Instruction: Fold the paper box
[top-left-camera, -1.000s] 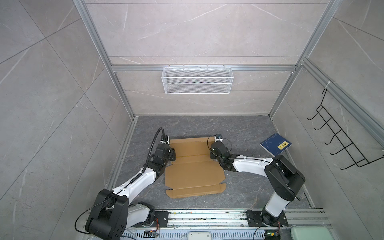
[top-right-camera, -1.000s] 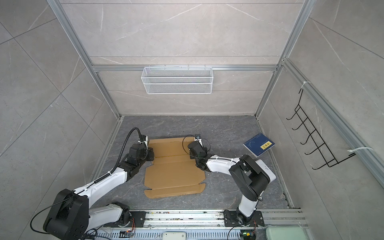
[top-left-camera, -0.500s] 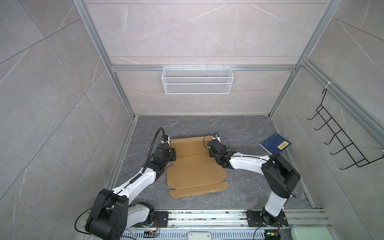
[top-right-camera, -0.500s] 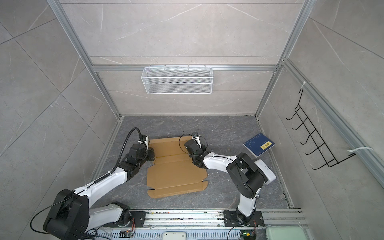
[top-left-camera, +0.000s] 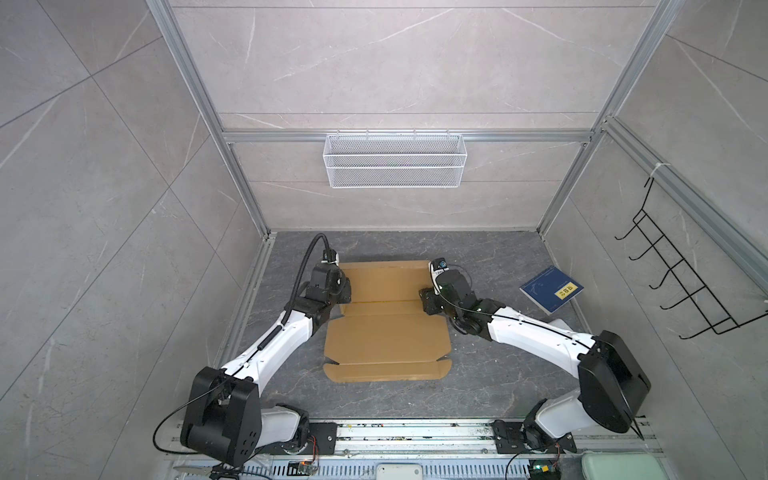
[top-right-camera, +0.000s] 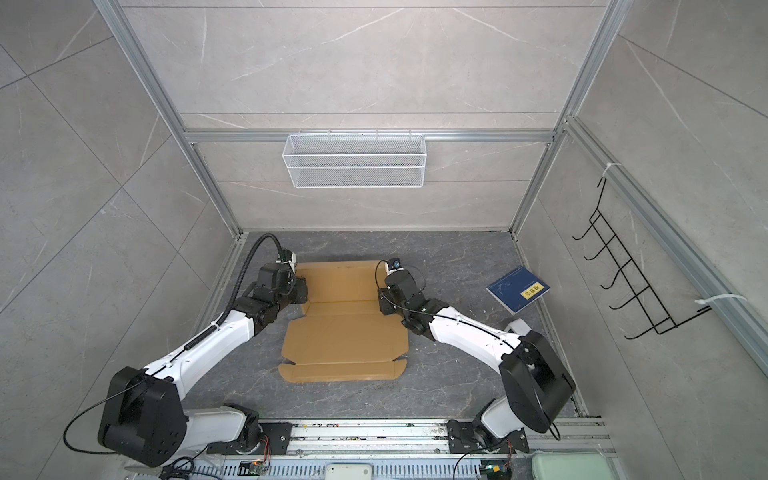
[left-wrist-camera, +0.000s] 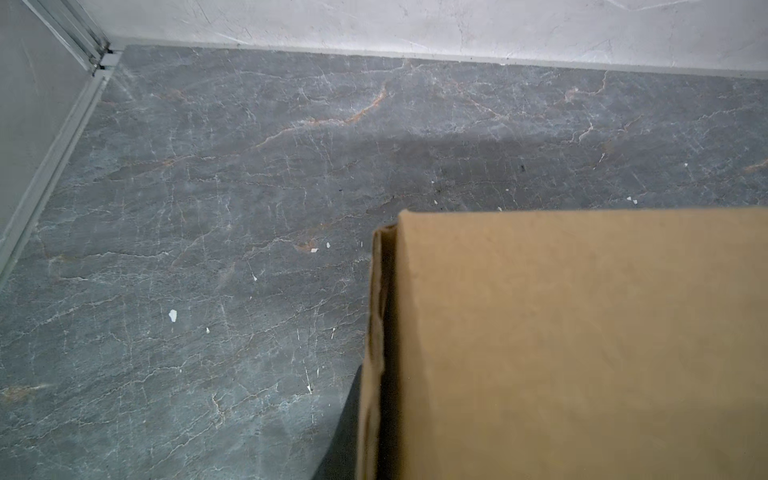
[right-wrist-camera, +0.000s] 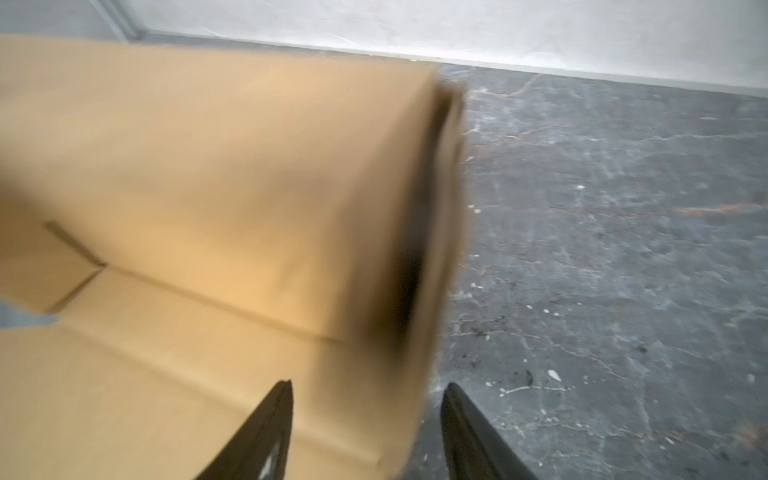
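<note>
Paper box (top-left-camera: 386, 332): brown corrugated cardboard sheet on grey marbled floor (top-left-camera: 490, 249), below white wire-mesh basket (top-left-camera: 395, 166) on pale tiled wall (top-left-camera: 395, 75). Left gripper (top-left-camera: 344, 293) pressed together at left edge; right gripper (right-wrist-camera: 369, 384) spread astride right edge.

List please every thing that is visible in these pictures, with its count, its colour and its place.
paper box: one, brown cardboard, middle of the floor, between the two grippers.
book: one, dark blue with a yellow label, on the floor right of the box, apart from it.
wire basket: one, white, hung on the back wall.
hook rack: one, black, on the right wall.
left gripper: one, black, shut, at the box's left edge.
right gripper: one, black, open, fingers astride the box's right edge.
</note>
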